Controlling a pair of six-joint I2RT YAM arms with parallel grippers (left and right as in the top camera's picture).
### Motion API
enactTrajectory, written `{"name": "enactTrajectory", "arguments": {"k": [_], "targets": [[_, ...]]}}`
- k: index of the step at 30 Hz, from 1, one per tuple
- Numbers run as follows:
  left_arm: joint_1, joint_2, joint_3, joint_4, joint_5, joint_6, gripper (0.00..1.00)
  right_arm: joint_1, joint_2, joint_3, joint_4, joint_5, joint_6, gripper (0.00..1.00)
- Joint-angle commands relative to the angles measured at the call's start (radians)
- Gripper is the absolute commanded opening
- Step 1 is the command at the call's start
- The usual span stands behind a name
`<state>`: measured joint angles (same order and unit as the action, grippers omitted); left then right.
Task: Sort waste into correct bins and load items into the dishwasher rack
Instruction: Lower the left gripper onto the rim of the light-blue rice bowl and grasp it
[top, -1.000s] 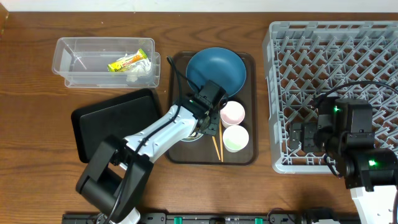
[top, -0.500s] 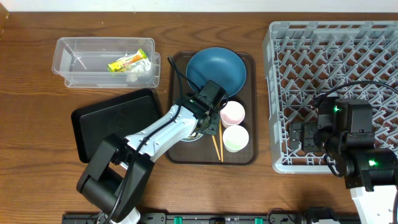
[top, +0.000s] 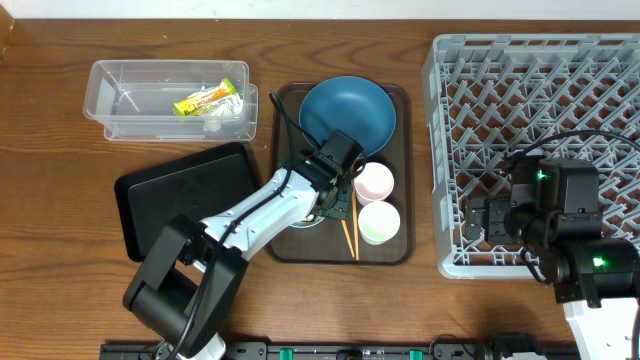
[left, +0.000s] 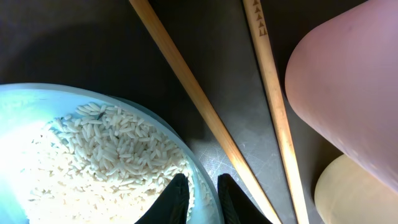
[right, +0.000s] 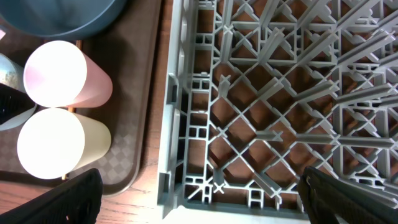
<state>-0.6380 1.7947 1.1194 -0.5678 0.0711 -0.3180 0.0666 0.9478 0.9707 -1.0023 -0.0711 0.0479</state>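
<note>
Comparing the overhead views across the last second, almost nothing on the counter (top: 60, 220) shifts. The left arm keeps its pose over the brown rectangular serving tray (top: 404, 150), and the only change is in the left tool (left: 204, 200). Its two dark fingers have drawn in and now stand close together with the rim of the light-blue round bowl with a white inside (left: 25, 99) still loose between them. One finger is inside by the heap of loose white rice grains (left: 106, 155), the other outside. That reads as a pinch grip still closing on the bowl (whether it will be firm enough to lift, the pictures cannot say). The bowl sits at the tray's robot-side left corner, just beside the two wooden chopsticks (left: 199, 112). The small pink cup (top: 374, 181) and small pale-green cup (top: 379, 222) lie beyond them, and the large dark-blue round bowl (top: 346, 108) is at the far end. The right tool (right: 214, 198) is unchanged, spread wide and empty above a corner of the large square grey plastic dishwasher rack (top: 540, 90), which has no dish in it yet. For the task, the rice looks like the next waste to go. The yellow-orange snack wrapper (top: 208, 98) and crumpled white tissue (top: 215, 120) already lie in the clear rectangular plastic tub (top: 120, 100), near the flat black rectangular tray (top: 180, 190).
</note>
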Motion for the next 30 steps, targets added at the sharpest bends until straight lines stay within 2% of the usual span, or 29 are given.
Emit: {"name": "enactTrajectory", "arguments": {"k": [1,21,27,29,30], "targets": [[-0.003,0.010,-0.005,-0.003,-0.012,-0.003,0.20,0.006,-0.005,0.023,-0.001,0.003,-0.001,0.99],[-0.003,0.025,-0.005,-0.029,-0.012,-0.040,0.23,0.006,-0.005,0.023,-0.001,0.003,-0.001,0.99],[-0.003,0.025,-0.005,-0.029,-0.012,-0.040,0.19,0.006,-0.005,0.023,-0.001,0.003,-0.001,0.99],[-0.003,0.025,-0.005,-0.029,-0.012,-0.040,0.08,0.006,-0.005,0.023,-0.001,0.003,-0.001,0.99],[-0.003,0.025,-0.005,-0.029,-0.012,-0.045,0.06,0.006,-0.005,0.023,-0.001,0.004,-0.001,0.99]]}}
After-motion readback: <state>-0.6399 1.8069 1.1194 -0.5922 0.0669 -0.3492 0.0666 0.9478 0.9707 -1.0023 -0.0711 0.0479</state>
